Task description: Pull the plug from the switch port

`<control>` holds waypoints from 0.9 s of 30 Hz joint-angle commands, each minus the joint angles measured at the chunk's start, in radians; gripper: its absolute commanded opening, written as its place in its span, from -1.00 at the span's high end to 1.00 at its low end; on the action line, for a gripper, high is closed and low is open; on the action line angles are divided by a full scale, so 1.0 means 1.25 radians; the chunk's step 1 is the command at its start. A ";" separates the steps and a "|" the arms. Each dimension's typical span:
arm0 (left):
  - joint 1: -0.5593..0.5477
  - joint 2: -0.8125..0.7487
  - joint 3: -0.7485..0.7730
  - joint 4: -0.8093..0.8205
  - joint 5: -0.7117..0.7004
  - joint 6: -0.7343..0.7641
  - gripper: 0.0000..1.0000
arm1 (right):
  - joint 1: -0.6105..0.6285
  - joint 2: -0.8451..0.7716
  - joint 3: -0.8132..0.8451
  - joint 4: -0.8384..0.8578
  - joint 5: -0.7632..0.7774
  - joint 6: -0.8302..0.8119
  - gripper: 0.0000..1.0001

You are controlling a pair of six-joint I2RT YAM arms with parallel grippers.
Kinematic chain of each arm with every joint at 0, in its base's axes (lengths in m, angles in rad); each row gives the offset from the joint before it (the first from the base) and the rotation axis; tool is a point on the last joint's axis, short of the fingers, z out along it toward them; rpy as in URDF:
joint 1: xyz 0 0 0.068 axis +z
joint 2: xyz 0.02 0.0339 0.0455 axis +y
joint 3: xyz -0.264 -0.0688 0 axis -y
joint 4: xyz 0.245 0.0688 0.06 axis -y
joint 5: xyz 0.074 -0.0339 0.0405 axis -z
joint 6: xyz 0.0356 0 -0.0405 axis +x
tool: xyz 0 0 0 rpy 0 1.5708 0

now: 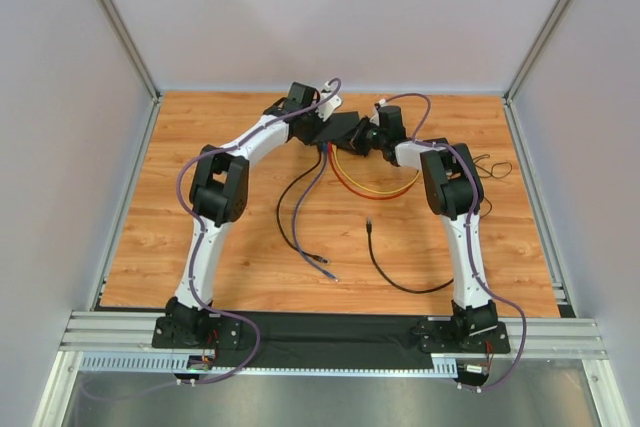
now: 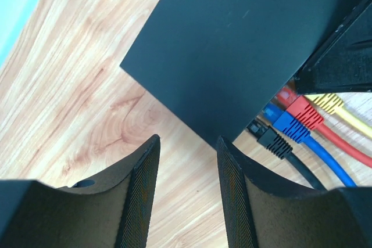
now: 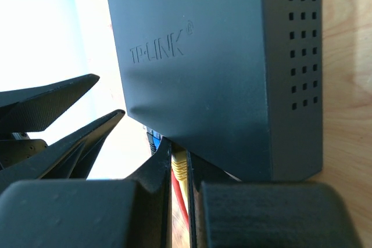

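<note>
Black switch (image 1: 345, 130) is seen lying flat on the wood table (image 1: 250, 237), at the far centre between the two grippers. TP-LINK lettering is seen on its top face in the right wrist view, with vent holes along one side.

Four plugs are lined up along the port side: black plug (image 2: 273, 142), blue plug (image 2: 293, 127), red plug (image 2: 305, 111), yellow plug (image 2: 328, 101). The black one is nearest the left gripper (image 2: 189, 143).

Right gripper (image 3: 180, 164) is clenched on the yellow plug, which is seen pinched in the narrow slot between the fingers right at the switch edge. A red lead is seen below it in the same slot. Whether the yellow plug is seated in its port cannot be told, as the joint is hidden by the case and the fingers.

Left gripper is released: the jaws are held apart and only bare wood is seen between them. It is moving just beside the switch corner near the black plug. Contact with the case cannot be confirmed.

Red and yellow leads (image 1: 375, 185) are looped together on the table toward the right arm. A loose black cable (image 1: 395, 277) is laid nearer the bases.
</note>
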 commanded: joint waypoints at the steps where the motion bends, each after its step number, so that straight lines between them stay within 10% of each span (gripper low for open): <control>1: -0.012 0.014 0.042 -0.038 -0.011 0.025 -0.04 | 0.011 0.024 0.007 -0.015 -0.032 0.011 0.99; 27: -0.036 0.043 0.112 -0.071 0.050 0.039 -0.12 | 0.013 0.028 0.013 -0.018 -0.047 0.019 1.00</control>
